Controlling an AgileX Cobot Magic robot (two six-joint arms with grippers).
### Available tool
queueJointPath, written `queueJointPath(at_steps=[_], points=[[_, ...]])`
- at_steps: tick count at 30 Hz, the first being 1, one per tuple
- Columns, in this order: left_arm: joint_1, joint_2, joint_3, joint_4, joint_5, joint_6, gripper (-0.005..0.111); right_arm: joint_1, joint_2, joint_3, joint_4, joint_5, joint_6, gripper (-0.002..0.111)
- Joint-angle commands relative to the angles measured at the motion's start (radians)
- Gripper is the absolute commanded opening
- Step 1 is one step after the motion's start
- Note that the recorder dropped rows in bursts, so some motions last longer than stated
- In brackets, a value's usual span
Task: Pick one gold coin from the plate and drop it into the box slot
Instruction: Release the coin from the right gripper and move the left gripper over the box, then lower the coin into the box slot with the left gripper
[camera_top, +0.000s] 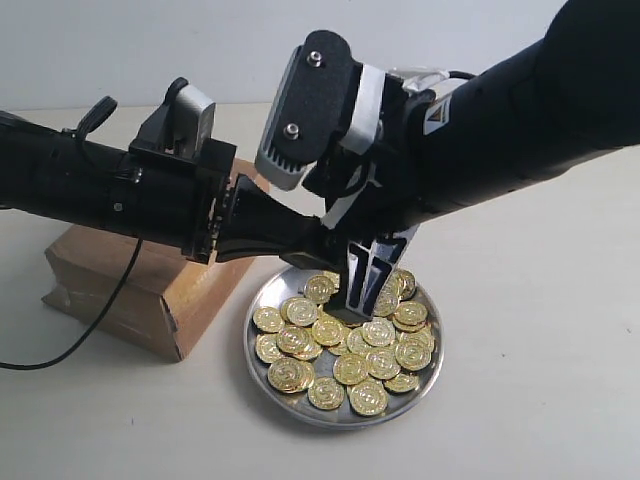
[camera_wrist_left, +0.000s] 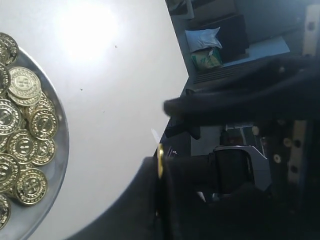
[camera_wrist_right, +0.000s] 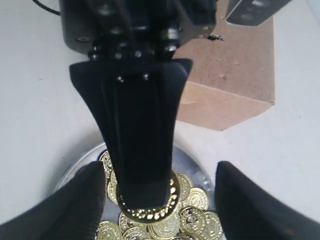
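Several gold coins (camera_top: 345, 345) lie heaped in the silver plate (camera_top: 330, 415), which sits just right of the brown cardboard box (camera_top: 150, 290). My left gripper (camera_top: 330, 252) reaches over the plate's far rim and is shut on one gold coin (camera_wrist_right: 150, 210), seen edge-on between the fingers (camera_wrist_left: 160, 160). My right gripper (camera_top: 358, 300) hangs over the coins, open, its fingers (camera_wrist_right: 80, 205) on either side of the left gripper's tip and the held coin. A dark ragged cut (camera_wrist_right: 216, 36) shows on the box top beside the left arm; the rest of the slot is hidden.
A black cable (camera_top: 80, 340) trails over the table in front of the box. The left arm lies across the box top. In the left wrist view the table edge (camera_wrist_left: 175, 100) falls away to cluttered floor beyond.
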Motion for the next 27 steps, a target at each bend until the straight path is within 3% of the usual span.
queueJointPath(at_steps=[1, 3, 7, 11, 14, 15, 20, 27], points=[[0.027, -0.04, -0.006, 0.027, 0.005, 0.009, 0.0, 0.002, -0.118, 0.002, 0.004, -0.005, 0.026, 0.053], [0.041, -0.067, -0.006, 0.031, 0.002, 0.009, 0.0, 0.002, -0.179, 0.002, 0.004, -0.005, 0.026, 0.042], [0.087, -0.159, -0.013, 0.046, -0.015, 0.009, 0.0, 0.002, -0.285, 0.002, -0.006, 0.012, 0.04, 0.0], [0.096, -0.257, -0.05, 0.14, -0.062, -0.011, 0.0, 0.002, -0.319, 0.002, -0.037, 0.021, 0.105, 0.0], [0.096, -0.331, -0.102, 0.397, -0.193, -0.156, 0.0, 0.002, -0.326, 0.002, -0.071, 0.059, 0.131, 0.0], [0.096, -0.362, -0.121, 0.574, -0.267, -0.27, 0.0, 0.002, -0.327, 0.002, -0.078, 0.076, 0.135, 0.0], [0.096, -0.395, -0.121, 0.92, -0.446, -0.522, 0.0, 0.002, -0.327, 0.002, -0.074, 0.083, 0.138, 0.0], [0.062, -0.311, -0.121, 1.13, -0.591, -0.68, 0.0, 0.002, -0.327, 0.002, -0.074, 0.087, 0.165, 0.0]])
